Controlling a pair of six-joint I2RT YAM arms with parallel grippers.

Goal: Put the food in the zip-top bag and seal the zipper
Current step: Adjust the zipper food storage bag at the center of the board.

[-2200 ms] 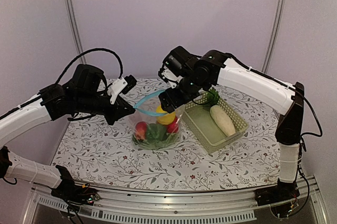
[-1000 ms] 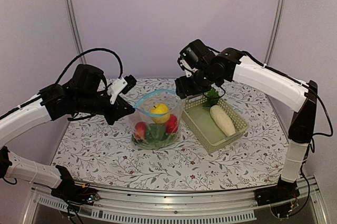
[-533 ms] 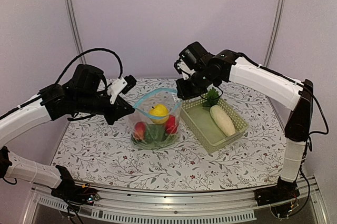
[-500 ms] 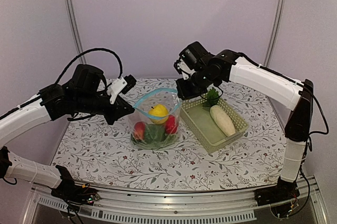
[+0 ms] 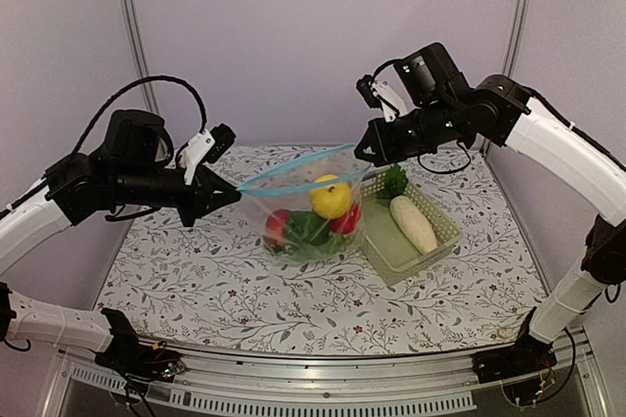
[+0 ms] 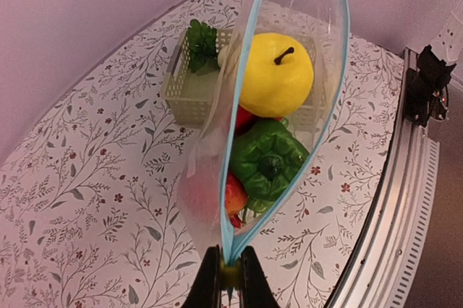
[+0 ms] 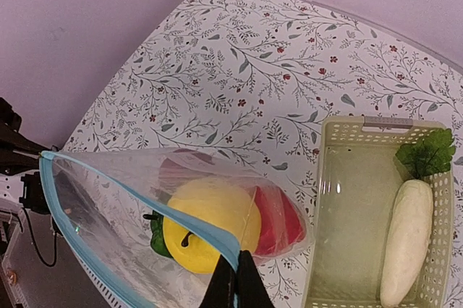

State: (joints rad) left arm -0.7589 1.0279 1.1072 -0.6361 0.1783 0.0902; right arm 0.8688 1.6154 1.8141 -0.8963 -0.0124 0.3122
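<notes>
Partly done. The zip-top bag is held up over the table, stretched between the two arms. Whether its bottom clears the cloth cannot be told.

The left gripper is clamped on one end of the zipper, with the fingers pressed together on the blue strip. The right gripper is pinched on the other end in the same way.

Already bagged:
- A yellow apple is seen on top.
- Red pieces are seen under and beside it.
- A green piece is seen low in the bag.

Not bagged:
- The white radish is left lying in the basket.
- A leafy piece is left at the basket's far end, just beside the radish tip.

The basket is set on the table just right of the bag, and its near wall is overlapped by the bag in the top view.

The zipper is not sealed. In the left wrist view the two blue lips are seen bowed apart into a long narrow mouth, joined only at the gripped ends.

Left to do, as judged from this: two items are to be loaded, then the strip is to be pressed shut along its length. With both grippers taken up by the bag ends, one is likely needed free for the radish.
</notes>
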